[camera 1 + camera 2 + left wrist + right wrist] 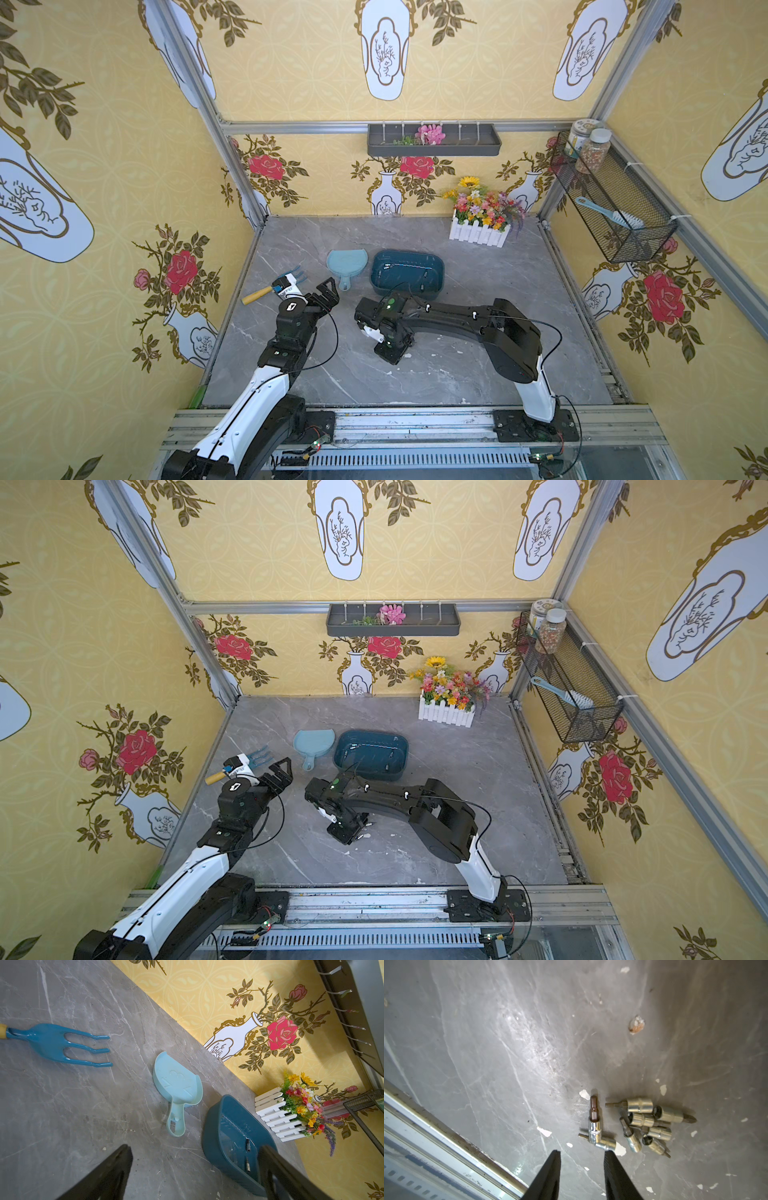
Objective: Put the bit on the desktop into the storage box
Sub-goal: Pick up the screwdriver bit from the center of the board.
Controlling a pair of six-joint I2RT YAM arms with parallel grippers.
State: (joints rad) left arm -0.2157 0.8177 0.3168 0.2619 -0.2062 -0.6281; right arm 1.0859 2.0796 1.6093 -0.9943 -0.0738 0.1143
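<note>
Bits heaped on desktop | crossed pair just ahead of right gripper, whose jaws stand apart with nothing between | heap lies robot-side of storage box, apart from it | two bits inside box | left gripper spread wide, empty, near box

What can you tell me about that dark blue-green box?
The storage box is a shallow dark teal tub, seemingly glossy plastic, rectangular with rounded corners and an open top. It sits flat on the grey desktop, just beside the light blue dustpan. A few small metal bits lie inside. Nothing grips it.
</note>
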